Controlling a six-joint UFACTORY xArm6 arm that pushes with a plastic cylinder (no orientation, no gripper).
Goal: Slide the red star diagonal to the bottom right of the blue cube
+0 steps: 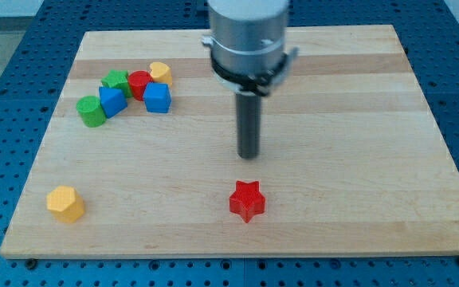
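Observation:
The red star [247,200] lies on the wooden board near the view's bottom centre. The blue cube [157,98] sits in a cluster at the view's upper left. My tip [249,155] is just above the red star in the view, a short gap away and not touching it. The tip is well to the right of the blue cube.
The cluster around the blue cube holds a second blue block [111,102], a green cylinder [92,111], a green star [116,80], a red cylinder [139,83] and a yellow block [160,73]. A yellow hexagonal block [65,203] lies at the bottom left. The board edge [237,247] runs along the bottom.

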